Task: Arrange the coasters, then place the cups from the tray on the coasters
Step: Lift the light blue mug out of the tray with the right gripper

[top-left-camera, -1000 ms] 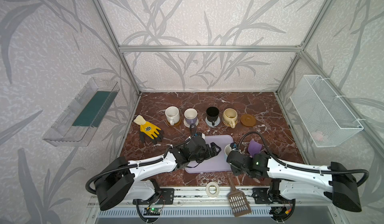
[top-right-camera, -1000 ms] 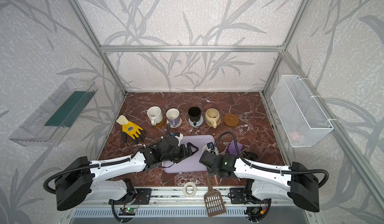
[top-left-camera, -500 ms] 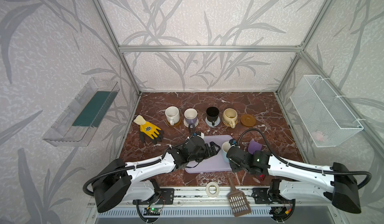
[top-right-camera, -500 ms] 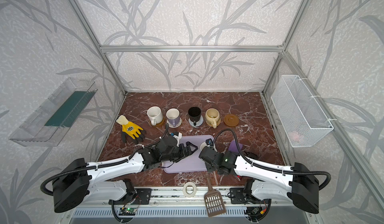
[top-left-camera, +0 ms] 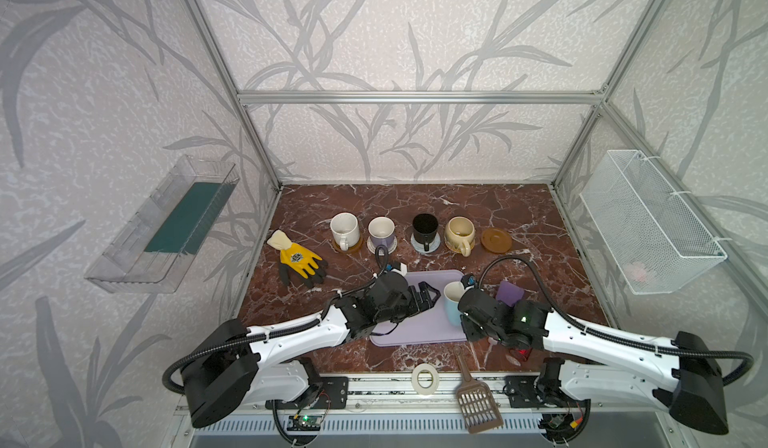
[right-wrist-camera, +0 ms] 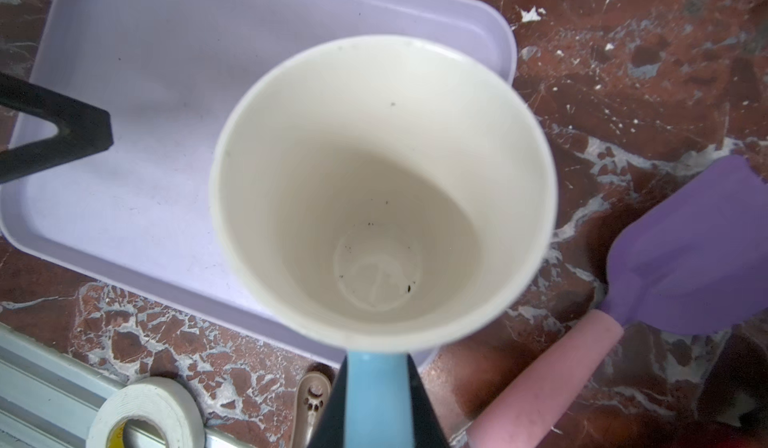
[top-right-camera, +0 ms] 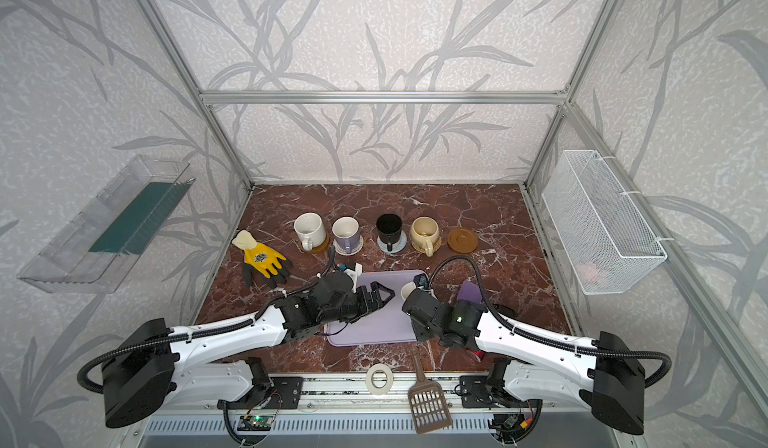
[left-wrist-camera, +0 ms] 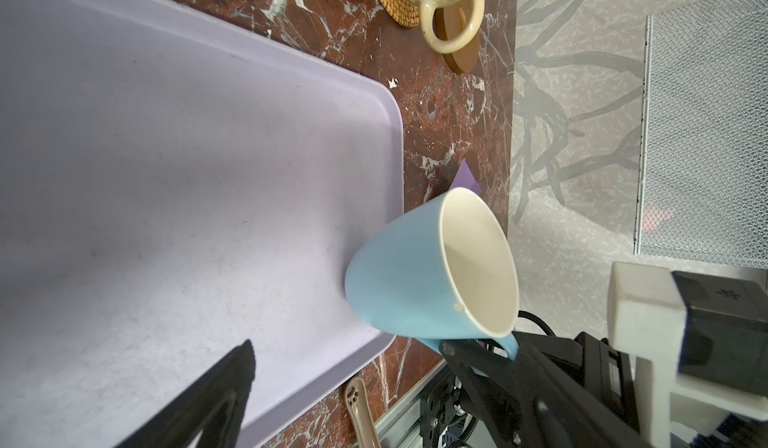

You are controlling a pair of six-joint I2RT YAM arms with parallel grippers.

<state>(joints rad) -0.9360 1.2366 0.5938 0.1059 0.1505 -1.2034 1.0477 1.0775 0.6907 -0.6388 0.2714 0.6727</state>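
Right gripper [right-wrist-camera: 376, 387] pinches the light blue cup [top-left-camera: 451, 306] by its handle at the right edge of the tray [top-left-camera: 415, 329], while the left gripper [top-left-camera: 430, 296] gapes wide and empty over it

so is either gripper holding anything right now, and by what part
The right gripper holds the light blue mug by its handle; the left gripper is open and holds nothing.

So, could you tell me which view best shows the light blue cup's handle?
The left wrist view: the light blue cup appears side-on, its handle pinched by the right gripper. The right wrist view looks down into the cup, showing only a handle strip. In both top views the gripper hides it.
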